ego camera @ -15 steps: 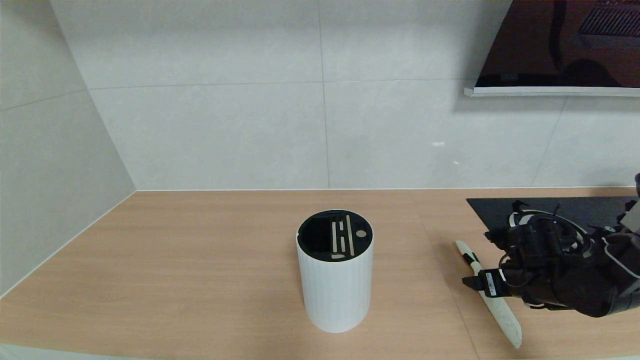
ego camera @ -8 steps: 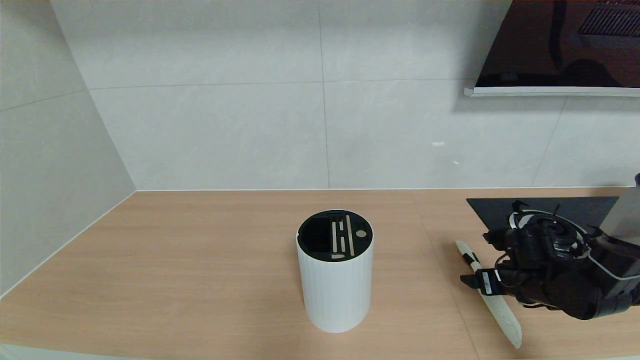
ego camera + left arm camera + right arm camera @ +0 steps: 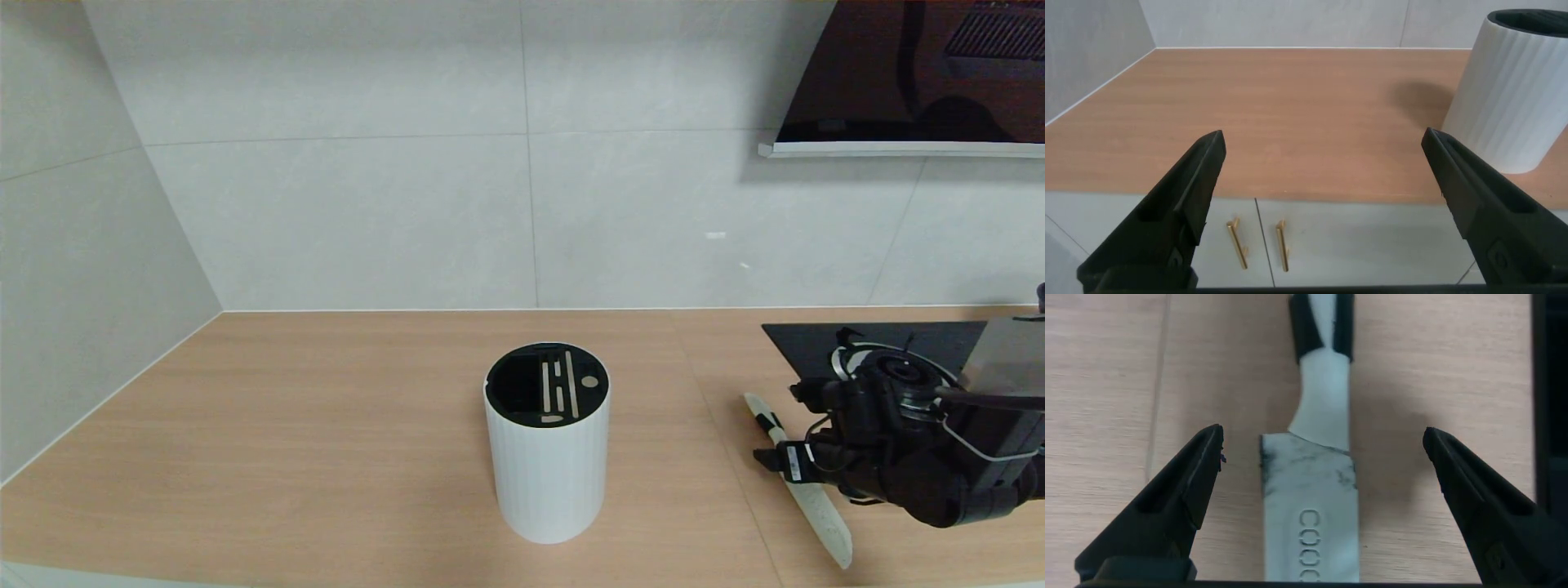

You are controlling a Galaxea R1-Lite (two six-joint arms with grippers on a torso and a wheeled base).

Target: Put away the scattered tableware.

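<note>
So the right gripper (image 3: 1323,443) hangs low over the light wooden countertop (image 3: 326,425), jaws spread wide either side of the white ceramic knife with a black-banded handle (image 3: 1310,490). The knife lies flat near the front edge, beside the black cooktop (image 3: 816,343). The left gripper (image 3: 1323,151) is also spread open at the counter's front edge, and the white ribbed cylindrical holder (image 3: 549,457) stands well apart from the knife.

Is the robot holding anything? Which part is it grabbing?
Nothing. The right gripper is open, a finger on either side of the knife; the left gripper is open and empty.
</note>
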